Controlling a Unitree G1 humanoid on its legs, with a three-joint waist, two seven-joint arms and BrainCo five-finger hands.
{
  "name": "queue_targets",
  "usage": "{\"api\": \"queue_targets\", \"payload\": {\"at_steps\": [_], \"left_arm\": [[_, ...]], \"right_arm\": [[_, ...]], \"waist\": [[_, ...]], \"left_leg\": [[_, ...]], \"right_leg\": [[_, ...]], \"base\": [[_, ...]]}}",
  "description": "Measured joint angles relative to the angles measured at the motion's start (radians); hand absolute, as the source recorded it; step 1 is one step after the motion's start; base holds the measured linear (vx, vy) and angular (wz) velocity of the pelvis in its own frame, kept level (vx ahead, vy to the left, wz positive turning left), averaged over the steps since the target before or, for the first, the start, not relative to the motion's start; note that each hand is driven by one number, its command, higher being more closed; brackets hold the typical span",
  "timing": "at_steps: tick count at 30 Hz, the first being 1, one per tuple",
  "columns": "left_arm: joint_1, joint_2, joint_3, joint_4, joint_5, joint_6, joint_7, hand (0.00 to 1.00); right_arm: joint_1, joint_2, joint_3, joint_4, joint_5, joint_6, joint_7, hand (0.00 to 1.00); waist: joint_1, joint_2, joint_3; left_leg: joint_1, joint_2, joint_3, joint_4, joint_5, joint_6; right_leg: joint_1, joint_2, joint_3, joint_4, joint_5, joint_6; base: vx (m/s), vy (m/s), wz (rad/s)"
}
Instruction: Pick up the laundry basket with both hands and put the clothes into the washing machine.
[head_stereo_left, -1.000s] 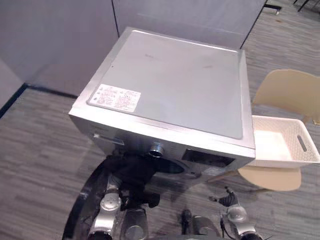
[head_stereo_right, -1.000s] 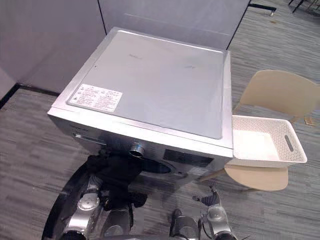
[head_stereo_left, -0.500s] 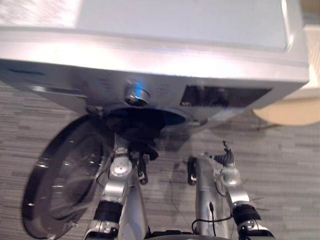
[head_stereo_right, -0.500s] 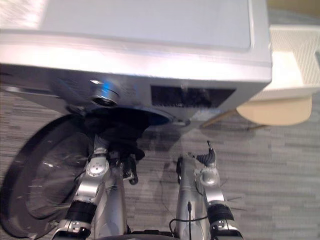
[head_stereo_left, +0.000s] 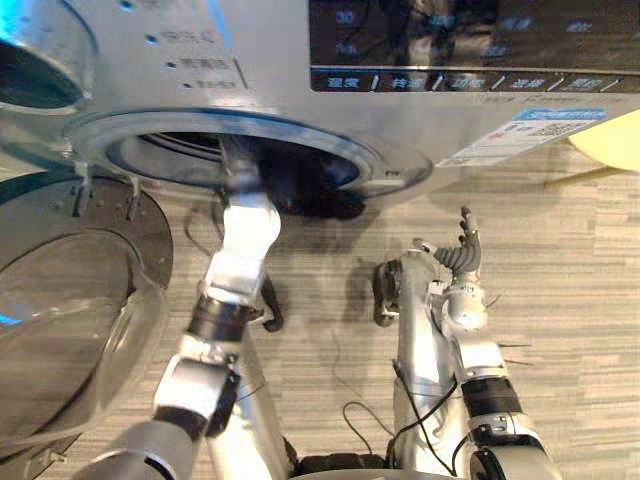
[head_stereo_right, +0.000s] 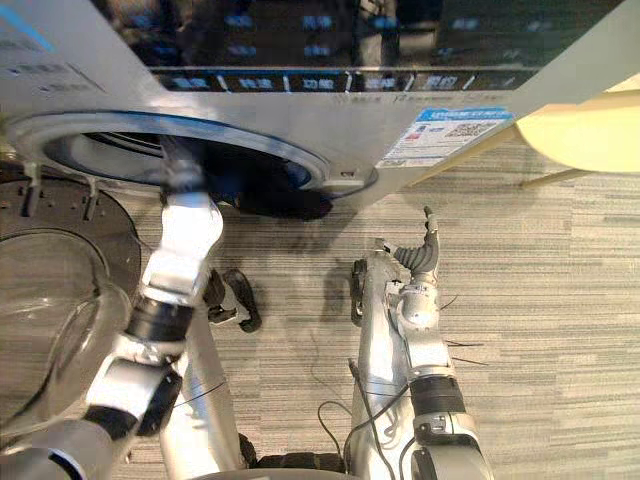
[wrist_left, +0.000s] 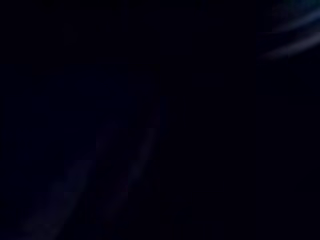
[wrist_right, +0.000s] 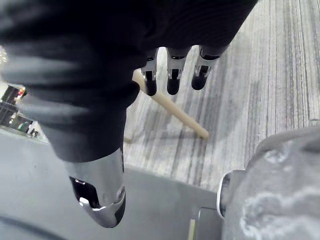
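Hanging clothes (head_stereo_left: 312, 196): dark bundle over the lower rim of the drum mouth, long axis along that rim, across the machine's front.
left hand (head_stereo_left: 237, 168): reached into the drum mouth just beside the bundle; grip cannot be told.
washing machine (head_stereo_left: 270, 50): door (head_stereo_left: 70, 300) swung wide to the left.
right hand (head_stereo_left: 463, 254): low before the machine, fingers straight, holding nothing.
chair (head_stereo_right: 585, 130): cream seat, off to the right.

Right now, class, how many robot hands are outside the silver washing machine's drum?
1: the right hand, open, over the grey floor. The left arm reaches into the drum, its hand hidden.
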Motion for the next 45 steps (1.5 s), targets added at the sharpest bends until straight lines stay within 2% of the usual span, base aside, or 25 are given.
{"api": "queue_targets", "payload": {"at_steps": [1, 3, 6, 8, 9, 12, 16, 20, 22, 23, 25, 27, 31, 35, 37, 39, 40, 45], "left_arm": [[-0.039, 0.023, -0.008, 0.003, 0.032, 0.015, 0.014, 1.00], [-0.214, 0.115, -0.066, 0.059, 0.167, 0.069, 0.046, 1.00], [-0.377, 0.203, -0.169, 0.178, 0.313, 0.092, 0.080, 1.00], [-0.455, 0.227, -0.223, 0.254, 0.362, 0.117, 0.069, 1.00], [-0.525, 0.244, -0.238, 0.302, 0.394, 0.132, 0.061, 0.00], [-0.580, 0.290, -0.258, 0.345, 0.461, 0.132, 0.080, 0.00], [-0.606, 0.316, -0.265, 0.408, 0.468, 0.154, 0.066, 0.00], [-0.623, 0.313, -0.259, 0.472, 0.461, 0.149, -0.015, 0.00], [-0.622, 0.278, -0.208, 0.507, 0.447, 0.129, -0.059, 0.00], [-0.611, 0.262, -0.169, 0.511, 0.380, 0.105, -0.101, 0.00], [-0.568, 0.242, -0.101, 0.511, 0.305, 0.082, -0.139, 0.00], [-0.486, 0.216, -0.048, 0.511, 0.242, 0.073, -0.181, 0.00], [-0.329, 0.153, -0.022, 0.479, 0.163, 0.072, -0.208, 0.00], [-0.115, 0.086, -0.007, 0.287, 0.102, 0.061, -0.204, 0.00], [-0.032, 0.069, -0.006, 0.222, 0.092, 0.058, -0.202, 0.00], [0.029, 0.045, -0.006, 0.181, 0.089, 0.052, -0.202, 0.00], [0.094, 0.013, 0.001, 0.142, 0.078, 0.037, -0.204, 0.00], [0.285, -0.059, 0.038, 0.112, 0.029, 0.021, -0.216, 0.00]], "right_arm": [[0.000, 0.001, 0.000, 0.000, 0.000, -0.005, 0.000, 0.00], [-0.002, 0.003, 0.003, 0.002, 0.000, -0.031, 0.001, 0.00], [-0.006, 0.008, 0.003, 0.007, 0.000, -0.060, 0.002, 0.00], [-0.006, 0.006, 0.004, 0.014, -0.001, -0.080, 0.004, 0.00], [-0.010, 0.007, 0.007, 0.024, 0.000, -0.095, 0.005, 0.00], [-0.022, 0.006, 0.027, 0.050, 0.000, -0.119, 0.005, 0.00], [-0.022, -0.006, 0.042, 0.053, 0.003, -0.139, 0.004, 0.00], [-0.022, -0.014, 0.044, 0.057, 0.010, -0.141, 0.004, 0.00], [-0.021, -0.017, 0.037, 0.049, 0.013, -0.139, 0.005, 0.00], [-0.021, -0.019, 0.031, 0.048, 0.016, -0.134, 0.010, 0.00], [-0.021, -0.018, 0.018, 0.052, 0.033, -0.115, 0.026, 0.00], [-0.019, -0.017, 0.015, 0.057, 0.033, -0.083, 0.042, 0.00], [-0.002, -0.016, 0.010, 0.074, 0.031, -0.041, 0.049, 0.00], [0.020, -0.017, -0.020, 0.075, 0.030, -0.002, 0.049, 0.00], [0.024, -0.017, -0.023, 0.075, 0.030, 0.012, 0.049, 0.00], [0.026, -0.017, -0.031, 0.073, 0.029, 0.021, 0.049, 0.00], [0.026, -0.017, -0.046, 0.073, 0.029, 0.027, 0.049, 0.00], [0.034, -0.016, -0.048, 0.071, 0.029, 0.045, 0.050, 0.00]], "waist": [[-0.002, -0.002, 0.000], [-0.011, -0.011, 0.000], [-0.017, -0.026, -0.001], [-0.018, -0.028, -0.002], [-0.023, -0.035, -0.005], [-0.027, -0.042, -0.011], [-0.029, -0.042, -0.011], [-0.027, -0.042, -0.011], [-0.024, -0.043, -0.011], [-0.021, -0.043, -0.011], [-0.018, -0.043, -0.011], [-0.015, -0.043, -0.011], [-0.008, -0.043, -0.011], [0.013, -0.043, -0.012], [0.018, -0.044, -0.013], [0.036, -0.045, -0.016], [0.039, -0.045, -0.022], [0.043, -0.048, -0.063]], "left_leg": [[-0.002, 0.000, 0.000, -0.002, 0.000, 0.000], [-0.018, 0.001, -0.007, -0.014, 0.007, 0.000], [-0.034, 0.002, -0.007, -0.042, 0.018, -0.007], [-0.045, 0.003, -0.009, -0.049, 0.022, -0.008], [-0.050, 0.005, -0.008, -0.053, 0.022, -0.008], [-0.053, 0.016, -0.005, -0.075, 0.022, -0.011], [-0.063, 0.016, -0.002, -0.081, 0.022, -0.016], [-0.068, 0.012, -0.006, -0.076, 0.027, -0.010], [-0.069, 0.005, -0.010, -0.073, 0.038, -0.004], [-0.071, 0.000, -0.014, -0.069, 0.040, -0.005], [-0.069, -0.003, -0.023, -0.058, 0.040, -0.006], [-0.059, -0.008, -0.041, -0.048, 0.039, -0.006], [-0.012, -0.033, -0.054, -0.050, 0.039, -0.009], [0.030, -0.048, -0.070, -0.067, 0.043, -0.015], [0.057, -0.058, -0.071, -0.079, 0.048, -0.024], [0.078, -0.063, -0.073, -0.090, 0.050, -0.029], [0.097, -0.072, -0.076, -0.106, 0.055, -0.036], [0.151, -0.079, -0.082, -0.167, 0.066, -0.053]], "right_leg": [[-0.003, 0.000, 0.000, 0.000, 0.000, 0.000], [-0.013, 0.000, -0.013, -0.014, 0.004, -0.007], [-0.024, 0.002, -0.026, -0.043, 0.017, -0.021], [-0.027, 0.004, -0.035, -0.056, 0.020, -0.025], [-0.033, 0.004, -0.037, -0.061, 0.022, -0.029], [-0.034, 0.010, -0.046, -0.094, 0.037, -0.027], [-0.043, 0.006, -0.048, -0.108, 0.043, -0.016], [-0.044, 0.000, -0.050, -0.102, 0.044, -0.018], [-0.044, -0.005, -0.050, -0.090, 0.048, -0.027], [-0.043, -0.011, -0.054, -0.079, 0.043, -0.029], [-0.037, -0.015, -0.060, -0.063, 0.033, -0.032], [-0.017, -0.021, -0.075, -0.047, 0.020, -0.041], [0.040, -0.048, -0.083, -0.027, -0.011, -0.049], [0.097, -0.072, -0.103, -0.023, -0.036, -0.059], [0.125, -0.083, -0.109, -0.023, -0.045, -0.064], [0.148, -0.088, -0.115, -0.026, -0.052, -0.069], [0.169, -0.096, -0.123, -0.033, -0.060, -0.068], [0.232, -0.102, -0.150, -0.085, -0.064, -0.075]], "base": [[0.01, -0.041, -0.03], [0.02, -0.036, -0.01], [0.05, -0.025, -0.02], [0.06, -0.005, -0.04], [0.06, 0.000, -0.08], [0.03, 0.008, -0.13], [0.01, 0.005, -0.04], [0.01, -0.006, 0.03], [0.03, -0.031, 0.15], [0.03, -0.041, 0.16], [0.03, -0.036, 0.13], [0.02, -0.039, 0.15], [0.01, -0.048, 0.27], [0.01, -0.057, 0.23], [0.03, -0.087, 0.23], [0.03, -0.076, 0.19], [0.03, -0.068, 0.19], [0.04, -0.059, 0.10]]}}
